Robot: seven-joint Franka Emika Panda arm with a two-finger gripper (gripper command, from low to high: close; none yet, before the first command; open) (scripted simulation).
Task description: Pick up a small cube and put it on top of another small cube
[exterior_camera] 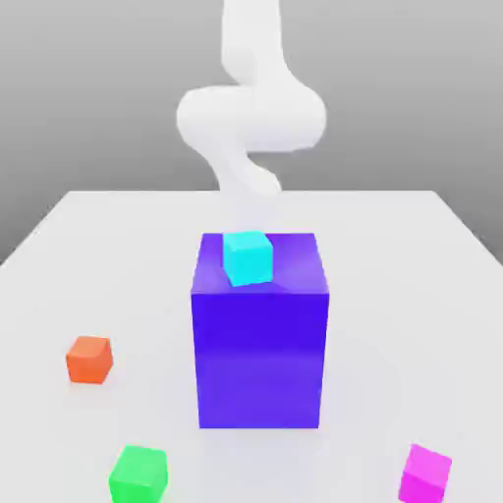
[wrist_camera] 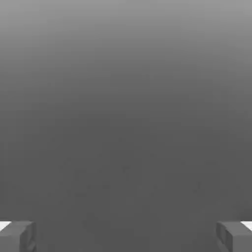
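Four small cubes — cyan cube (exterior_camera: pixel 248 257) atop purple block (exterior_camera: pixel 259 334), apparently.

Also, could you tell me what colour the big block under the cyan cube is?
Blue-violet; the big block shows best in the exterior view.

Looks like smooth, slightly glossy plastic on the big purple block (exterior_camera: pixel 259 359), with a soft sheen down its front face. Same flat, smooth finish on the cyan cube (exterior_camera: pixel 248 257), orange cube (exterior_camera: pixel 89 359), green cube (exterior_camera: pixel 138 474) and magenta cube (exterior_camera: pixel 425 474), just more matt. Plain matt white on the table (exterior_camera: pixel 393 295) and the arm (exterior_camera: pixel 251 123); dull grey, matt fingertips (wrist_camera: pixel 17 236).
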